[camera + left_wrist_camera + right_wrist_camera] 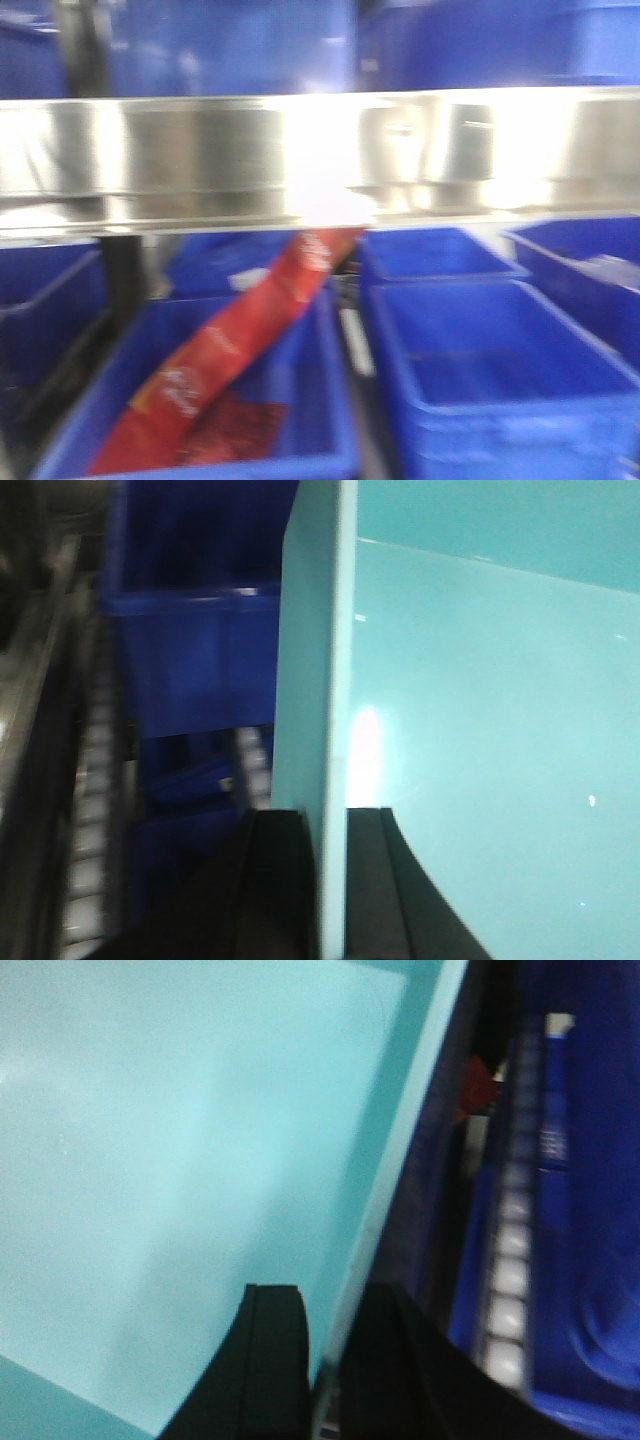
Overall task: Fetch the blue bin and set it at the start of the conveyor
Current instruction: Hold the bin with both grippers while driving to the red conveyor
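In the left gripper (330, 818), blue bin (490, 730) gleams aqua.

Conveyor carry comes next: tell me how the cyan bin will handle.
Probably stiff: the bin wall runs straight where the left gripper and right gripper pinch it. Likely slippery: glossy, with glare. Seemingly light: visible interior is empty.

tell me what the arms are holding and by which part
The blue bin, by both: left gripper and right gripper each clamp a side wall at its rim.
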You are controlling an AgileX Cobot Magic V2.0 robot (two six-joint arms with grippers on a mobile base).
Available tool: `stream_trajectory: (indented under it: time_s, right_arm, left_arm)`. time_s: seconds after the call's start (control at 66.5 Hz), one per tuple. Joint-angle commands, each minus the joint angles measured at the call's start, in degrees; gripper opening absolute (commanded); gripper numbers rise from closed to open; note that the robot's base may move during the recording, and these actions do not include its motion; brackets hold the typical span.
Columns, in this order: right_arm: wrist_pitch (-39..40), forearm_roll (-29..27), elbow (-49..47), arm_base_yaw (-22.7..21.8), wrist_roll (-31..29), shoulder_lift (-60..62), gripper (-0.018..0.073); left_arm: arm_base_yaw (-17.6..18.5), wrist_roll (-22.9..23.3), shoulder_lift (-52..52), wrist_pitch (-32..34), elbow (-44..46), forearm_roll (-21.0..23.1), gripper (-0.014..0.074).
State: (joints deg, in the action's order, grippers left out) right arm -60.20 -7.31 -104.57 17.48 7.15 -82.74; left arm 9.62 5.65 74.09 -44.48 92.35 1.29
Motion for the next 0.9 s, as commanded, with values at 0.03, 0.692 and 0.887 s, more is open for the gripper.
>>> stream_trajectory:
  time_s: [0.03,0.692,0.887]
  right_arm:
    - [0.34,3.67,-0.60,-0.71,-1.66,0.97,-0.0151]
    - [0.45,3.67,-0.60,-0.71,-1.66,0.97,-0.0151]
    - [0.45,3.67,-0.60,-0.71,-1.66,0.97,-0.0151]
  left_arm:
    - [-0.30,0.32,-0.82,4.84,0.58,-0.55,-0.0111]
    - [-0.30,0.32,-0.82,4.84,0.58,-0.55,-0.0111]
    - [-0.30,0.32,-0.82,4.84,0.58,-0.55,-0.0111]
